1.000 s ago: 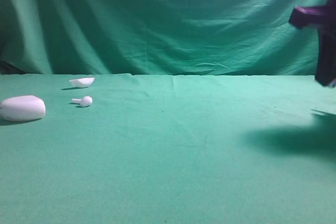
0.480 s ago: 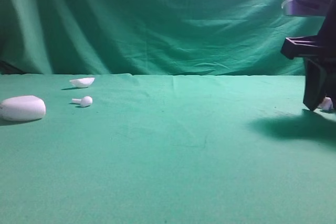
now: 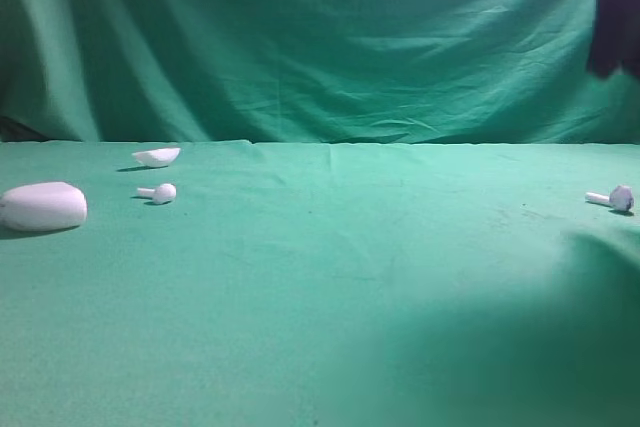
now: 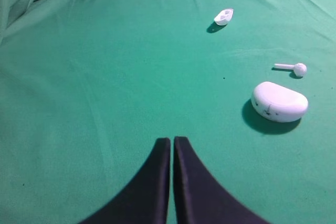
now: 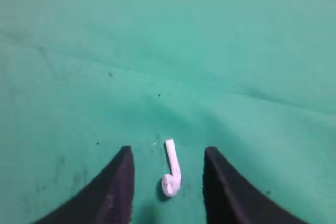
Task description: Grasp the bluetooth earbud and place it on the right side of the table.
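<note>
Green wrinkled cloth covers the tabletop (image 3: 330,277), and on it, close to the right edge, the bluetooth earbud (image 3: 612,198) lies flat on its side with its stem pointing toward the left and its greyish head toward the edge. The right pincer (image 5: 167,182) hangs above it with its two dark fingers (image 5: 116,187) spread wide apart; the earbud sits on the cloth between them but touches neither, so the pincer grips nothing. In the high view only a dark blur of that arm shows at the top right corner, well above the cloth. The left pincer (image 4: 171,182) is low over the left part of the tabletop with its fingers pressed together and nothing between them. Over by the left edge rest the white oval case (image 3: 42,206), the round-headed earbud (image 3: 158,192) just beside it, and the shallow white lid (image 3: 156,156) a little farther back, all well apart from the task's earbud. Judged from how things lie, the placing looks done: the earbud is on the right side and free of the fingers. What seems left is only for the right arm to clear away without brushing the earbud, which is light and could roll on the cloth.
</note>
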`<state>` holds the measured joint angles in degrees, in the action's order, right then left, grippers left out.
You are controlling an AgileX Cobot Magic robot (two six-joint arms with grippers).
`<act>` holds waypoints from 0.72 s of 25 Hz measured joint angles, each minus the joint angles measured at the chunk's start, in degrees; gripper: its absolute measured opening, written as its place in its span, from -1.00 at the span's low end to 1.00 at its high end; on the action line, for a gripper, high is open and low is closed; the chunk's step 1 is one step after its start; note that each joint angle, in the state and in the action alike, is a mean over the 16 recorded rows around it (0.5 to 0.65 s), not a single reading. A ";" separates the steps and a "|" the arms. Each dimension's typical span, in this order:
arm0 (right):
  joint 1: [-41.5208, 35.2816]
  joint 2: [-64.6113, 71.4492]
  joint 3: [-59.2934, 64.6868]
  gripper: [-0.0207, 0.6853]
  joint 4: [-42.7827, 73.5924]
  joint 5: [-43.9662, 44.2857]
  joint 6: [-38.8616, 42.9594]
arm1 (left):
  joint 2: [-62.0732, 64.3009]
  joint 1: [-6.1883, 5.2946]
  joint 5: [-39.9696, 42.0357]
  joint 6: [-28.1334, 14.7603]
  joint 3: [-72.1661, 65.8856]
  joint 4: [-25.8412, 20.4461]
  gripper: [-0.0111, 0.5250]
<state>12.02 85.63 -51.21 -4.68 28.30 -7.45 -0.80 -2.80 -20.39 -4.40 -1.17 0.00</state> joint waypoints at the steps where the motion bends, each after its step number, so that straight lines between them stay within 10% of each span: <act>1: 0.00 -2.30 -0.14 -0.37 -0.16 1.00 0.00 | 0.00 0.00 0.00 0.00 0.00 0.00 -0.96; 9: 0.00 -24.22 0.12 -0.80 -2.52 10.71 0.00 | 0.00 0.00 0.00 0.00 0.00 0.00 -0.96; 18: 0.00 -48.67 6.51 -0.81 -5.67 16.71 0.50 | 0.00 0.00 0.00 0.00 0.00 0.00 -0.96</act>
<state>12.02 36.95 -44.70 -10.35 45.01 -6.96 -0.80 -2.80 -20.39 -4.40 -1.17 0.00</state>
